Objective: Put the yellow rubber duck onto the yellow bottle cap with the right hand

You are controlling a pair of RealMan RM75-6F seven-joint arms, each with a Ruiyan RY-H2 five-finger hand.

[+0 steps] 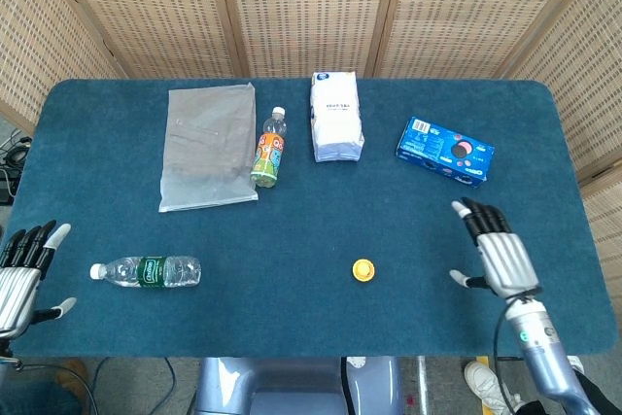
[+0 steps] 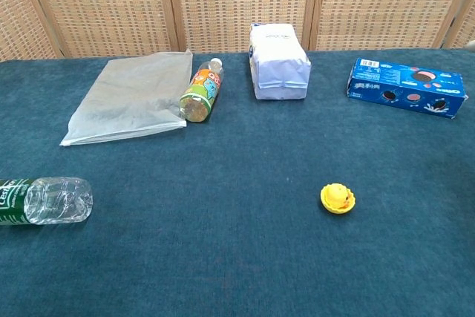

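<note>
The small yellow rubber duck (image 2: 338, 195) sits on the yellow bottle cap (image 2: 338, 206) on the blue table, right of centre and near the front; in the head view duck and cap (image 1: 362, 269) show as one yellow spot. My right hand (image 1: 498, 252) hangs open well to the right of them, fingers spread, holding nothing; the chest view does not show it. My left hand (image 1: 21, 274) is open at the table's front left corner, far from the duck.
A clear water bottle (image 1: 148, 271) lies at the front left. Further back lie a grey plastic bag (image 1: 207, 146), an orange-labelled bottle (image 1: 269, 150), a white packet (image 1: 336, 116) and a blue biscuit box (image 1: 445, 151).
</note>
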